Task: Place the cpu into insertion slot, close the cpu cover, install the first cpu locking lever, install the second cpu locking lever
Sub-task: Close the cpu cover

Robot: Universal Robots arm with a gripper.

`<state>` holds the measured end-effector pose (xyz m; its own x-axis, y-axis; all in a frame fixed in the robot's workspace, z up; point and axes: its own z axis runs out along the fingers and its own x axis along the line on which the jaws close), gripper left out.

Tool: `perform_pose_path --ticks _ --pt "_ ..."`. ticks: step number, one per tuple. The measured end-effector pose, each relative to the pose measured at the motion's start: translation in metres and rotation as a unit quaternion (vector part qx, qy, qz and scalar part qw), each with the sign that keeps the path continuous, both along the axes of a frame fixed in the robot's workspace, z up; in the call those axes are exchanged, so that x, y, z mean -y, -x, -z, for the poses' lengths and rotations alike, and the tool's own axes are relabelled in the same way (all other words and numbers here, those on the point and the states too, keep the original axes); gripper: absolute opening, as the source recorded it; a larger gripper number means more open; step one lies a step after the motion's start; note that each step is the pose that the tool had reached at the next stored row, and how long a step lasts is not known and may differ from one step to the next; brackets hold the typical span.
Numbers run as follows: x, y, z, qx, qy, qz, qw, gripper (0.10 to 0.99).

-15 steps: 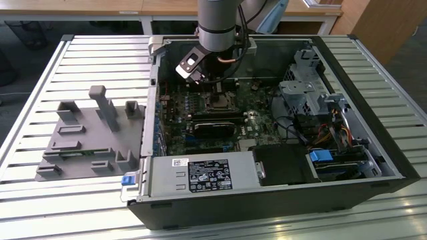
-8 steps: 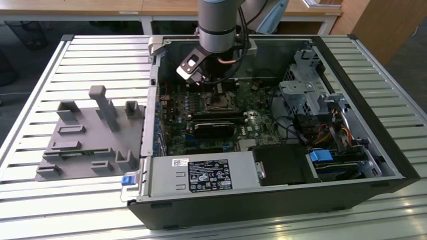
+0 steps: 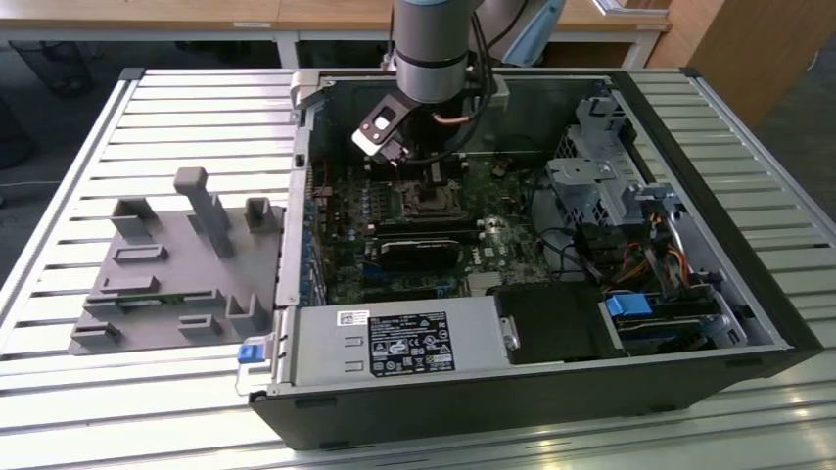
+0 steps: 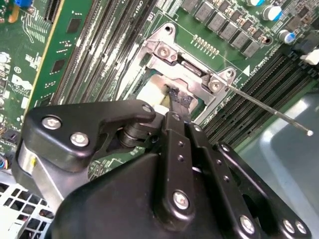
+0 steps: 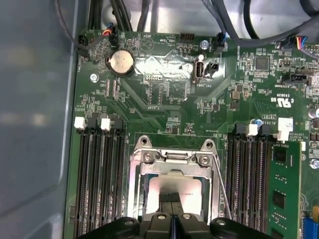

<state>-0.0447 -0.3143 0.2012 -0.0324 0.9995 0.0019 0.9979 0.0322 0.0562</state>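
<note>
While the arm stands over the open computer case [image 3: 457, 406] on the slatted tabletop [image 3: 157, 411], we find the gripper [image 3: 418, 176] set low at the processor socket in the middle of the motherboard [image 5: 159, 94]. We record the fingers [image 5: 167, 196] as closed together, with no gap between them and nothing clamped in them. Their tips rest on, or just above, the dull silver top of the cpu [image 5: 187, 186].

The cpu sits inside the socket, directly beneath the tips. The cpu cover [image 5: 175, 160] appears to lie down over the socket, its window framing the chip, though we cannot confirm that it is fully flat.

One locking lever [image 4: 269, 112], a thin metal rod in the second wrist view, stands unlatched. Its long axis runs from the cover's hinge end, just beside the fingers, out over the memory slots [image 4: 264, 79] toward the case floor.

We judge the cpu placed and the cover down, with this lever not yet latched. A grey fixture [image 3: 170, 264] lies well apart, outside the case, toward the exterior view's left.
</note>
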Motion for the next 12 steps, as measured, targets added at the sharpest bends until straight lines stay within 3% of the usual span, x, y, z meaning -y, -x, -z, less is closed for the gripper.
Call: perform_pose_path --ticks 5,8,12 --pt "0.0000 0.0000 -0.0081 -0.0003 0.0001 0.000 1.0000 0.106" --pt "-0.0001 -0.0018 -0.0085 -0.0032 -0.0001 0.000 1.0000 0.106" --pt "0.0000 -0.0041 -0.0086 -0.0035 0.0001 0.001 1.0000 0.106"
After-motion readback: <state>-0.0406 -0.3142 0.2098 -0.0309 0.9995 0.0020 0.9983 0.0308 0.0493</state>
